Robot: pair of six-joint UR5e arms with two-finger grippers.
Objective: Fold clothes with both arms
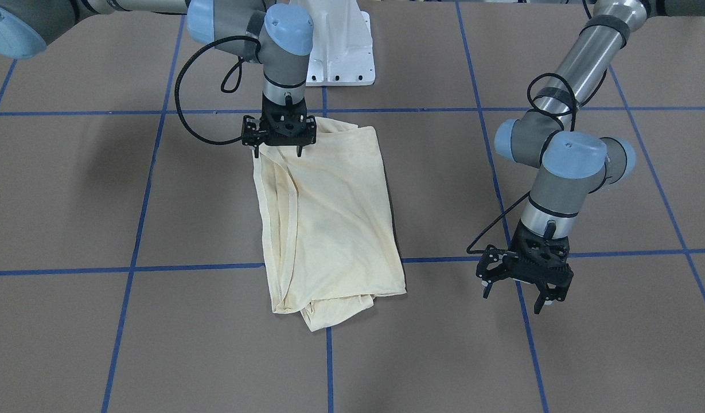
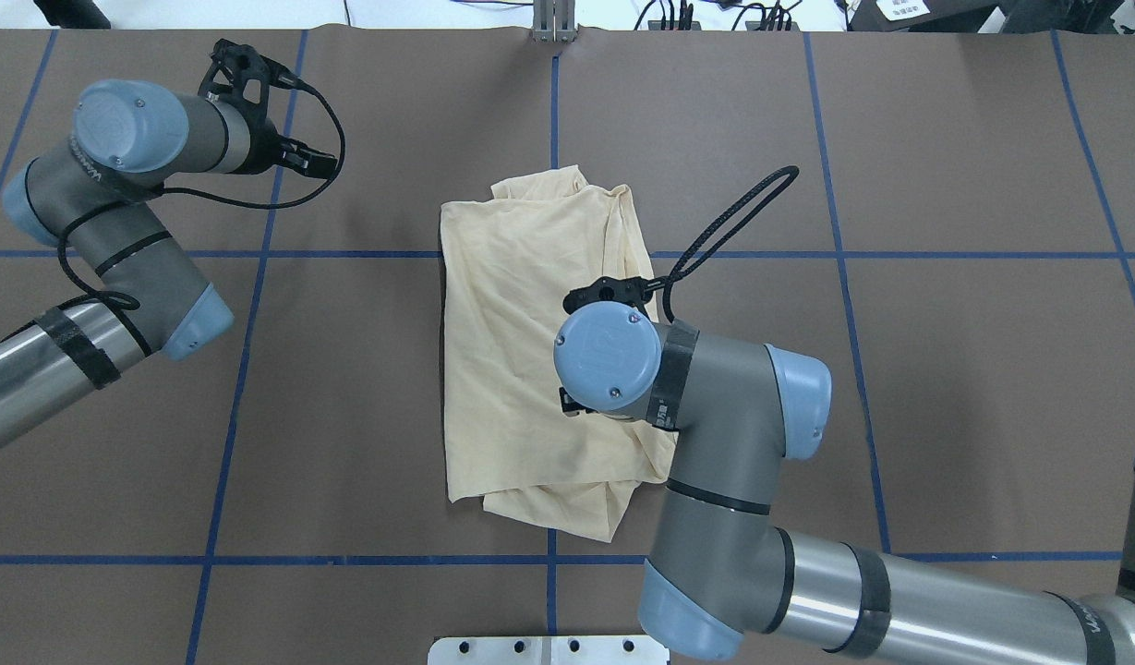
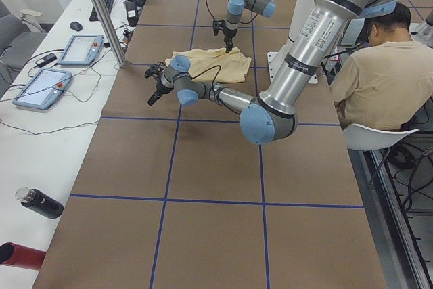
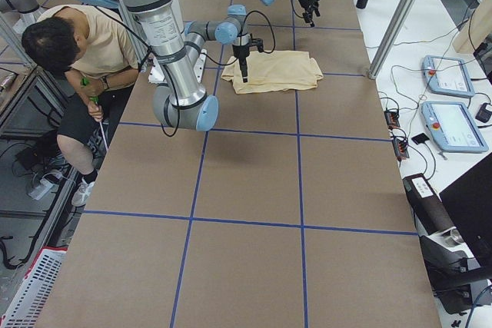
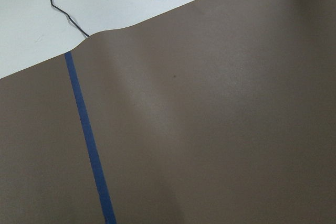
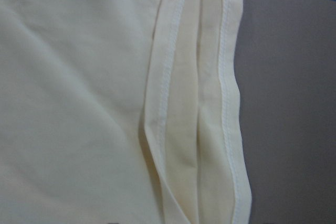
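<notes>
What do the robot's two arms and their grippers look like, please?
The left arm and right arm match: silver tubes, grey joint housings, round light-blue caps, black tape bands. Looping black cables lead to the left gripper and right gripper, both black, skeletal-framed, two-fingered.

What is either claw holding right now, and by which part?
Nothing: the right claw stands open over a hemmed corner of the shirt; the left claw is open above the table.

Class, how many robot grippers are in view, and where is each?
2. The right gripper is at the end of the shirt nearest the base, jaws open; the left gripper hangs over bare table, clear of the shirt.
</notes>
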